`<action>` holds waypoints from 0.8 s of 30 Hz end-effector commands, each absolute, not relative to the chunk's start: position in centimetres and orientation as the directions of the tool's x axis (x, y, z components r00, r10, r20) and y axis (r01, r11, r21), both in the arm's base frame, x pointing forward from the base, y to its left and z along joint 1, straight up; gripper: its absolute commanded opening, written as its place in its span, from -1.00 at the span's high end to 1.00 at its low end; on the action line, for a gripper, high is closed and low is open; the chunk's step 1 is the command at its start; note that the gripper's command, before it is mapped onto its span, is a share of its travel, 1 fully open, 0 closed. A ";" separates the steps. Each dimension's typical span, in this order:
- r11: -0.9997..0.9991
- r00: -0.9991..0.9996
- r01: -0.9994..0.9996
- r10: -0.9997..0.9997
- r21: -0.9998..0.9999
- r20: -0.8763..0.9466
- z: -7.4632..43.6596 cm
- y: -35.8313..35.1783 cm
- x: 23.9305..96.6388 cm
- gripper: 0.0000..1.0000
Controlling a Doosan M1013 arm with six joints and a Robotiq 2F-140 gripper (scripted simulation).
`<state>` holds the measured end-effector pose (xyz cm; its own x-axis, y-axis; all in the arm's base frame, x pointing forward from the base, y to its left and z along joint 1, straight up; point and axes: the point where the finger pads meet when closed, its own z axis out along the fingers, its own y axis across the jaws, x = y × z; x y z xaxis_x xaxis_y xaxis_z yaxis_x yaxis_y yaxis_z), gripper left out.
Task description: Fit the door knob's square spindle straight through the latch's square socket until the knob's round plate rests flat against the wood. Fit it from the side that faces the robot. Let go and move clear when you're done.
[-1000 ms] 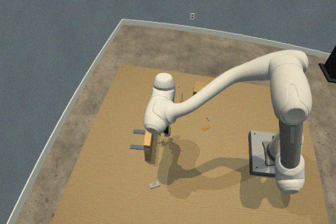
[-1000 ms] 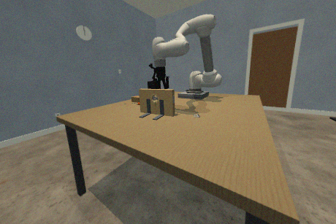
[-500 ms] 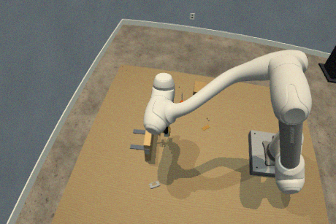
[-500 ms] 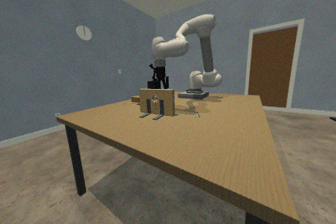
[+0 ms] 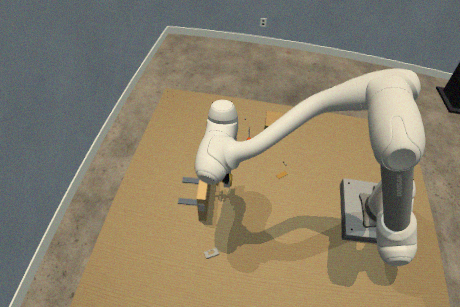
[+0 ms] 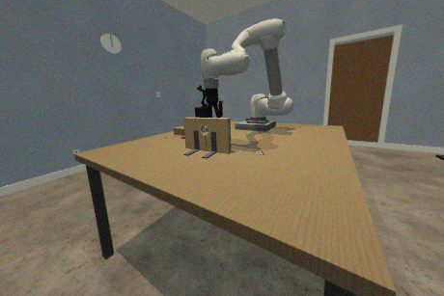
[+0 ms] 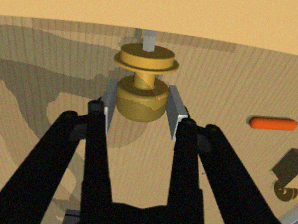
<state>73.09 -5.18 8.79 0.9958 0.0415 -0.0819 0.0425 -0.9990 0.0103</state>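
Wrist view shows the brass door knob clamped between the two grey pads of the gripper, whose fingers stand partly closed on the knob's barrel. Its round plate lies beyond the barrel, and the grey square spindle points further still, sideways across the tool's own line. So the knob's long axis runs crosswise to the fingers, spindle leading. From the top view, the wrist hangs just beside the upright wood block, on the side toward the arm's base plate. The latch's socket is not visible here; whether spindle and socket are lined up cannot be told. An orange piece lies on the table off to the right.
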 end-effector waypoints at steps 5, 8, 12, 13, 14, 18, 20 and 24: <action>-0.999 0.996 0.043 0.042 0.010 -0.082 8.8 -5.2 73.1 0.16; -0.999 0.996 0.043 0.042 0.010 -0.082 8.8 -5.2 73.1 0.16; -0.999 0.996 0.043 0.042 0.010 -0.082 8.8 -5.2 73.1 0.16; -0.999 0.996 0.043 0.042 0.010 -0.082 8.8 -5.2 73.1 0.16; -0.999 0.996 0.043 0.042 0.010 -0.082 8.8 -5.2 73.1 0.16; -0.999 0.996 0.043 0.042 0.010 -0.082 8.8 -5.2 73.3 0.16; -0.999 0.996 0.043 0.042 0.010 -0.082 8.8 -5.2 73.4 0.16; -0.999 0.996 0.043 0.042 0.010 -0.082 8.8 -5.2 73.5 0.16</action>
<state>73.48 -5.16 8.79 0.9958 0.0416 -0.0819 0.0425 -0.9990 0.0103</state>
